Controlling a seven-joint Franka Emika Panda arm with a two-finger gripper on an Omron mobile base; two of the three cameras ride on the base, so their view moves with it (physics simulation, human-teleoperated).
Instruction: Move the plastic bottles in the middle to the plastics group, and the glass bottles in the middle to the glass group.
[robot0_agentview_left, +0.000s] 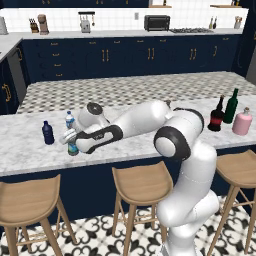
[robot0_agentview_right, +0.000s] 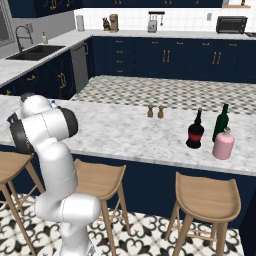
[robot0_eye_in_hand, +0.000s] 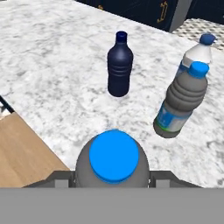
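While my gripper (robot0_eye_in_hand: 113, 180) pinches one grey see-through plastic bottle with blue cap (robot0_eye_in_hand: 113, 162) above the marble counter (robot0_eye_in_hand: 52, 78), the second one (robot0_eye_in_hand: 181, 100) stands beside the navy bottle (robot0_eye_in_hand: 119, 65).

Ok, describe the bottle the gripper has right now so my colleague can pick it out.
On the long marble island counter, look at the left end, where the white arm reaches. The gripper is shut on a grey see-through plastic bottle with a blue cap. Its upright grey twin, the solid navy bottle and the pale water bottle stand free.
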